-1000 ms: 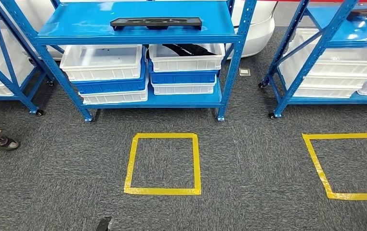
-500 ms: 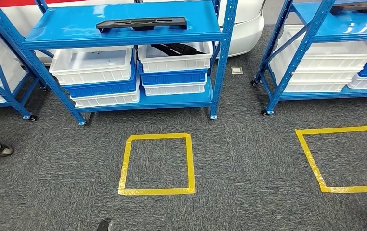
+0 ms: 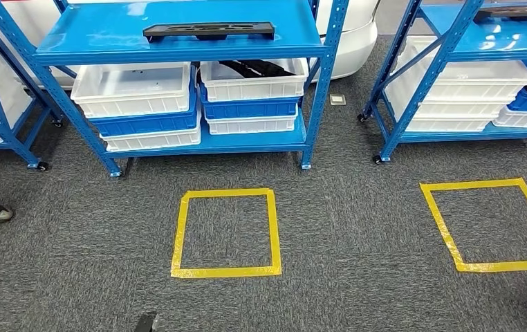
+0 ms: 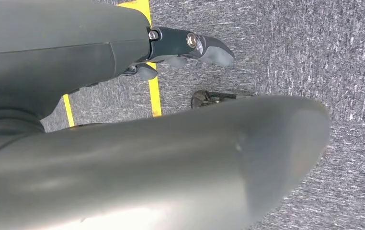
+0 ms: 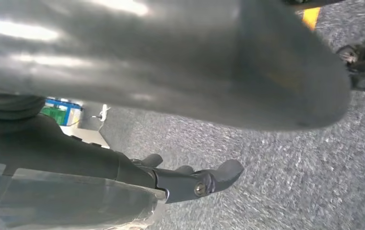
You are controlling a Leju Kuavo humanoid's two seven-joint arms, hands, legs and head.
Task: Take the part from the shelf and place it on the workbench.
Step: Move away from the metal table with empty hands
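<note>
At the top centre of the head view, the black part [image 3: 208, 30] lies flat on the upper blue shelf [image 3: 108, 31], above stacked white and blue bins [image 3: 143, 104]. On the grey carpet below sits a yellow tape square [image 3: 225, 233]. Left hand [image 4: 180, 52] and right hand [image 5: 190, 179] hang over the carpet, fingers seemingly loose and holding nothing, though both views are partly blocked.
</note>
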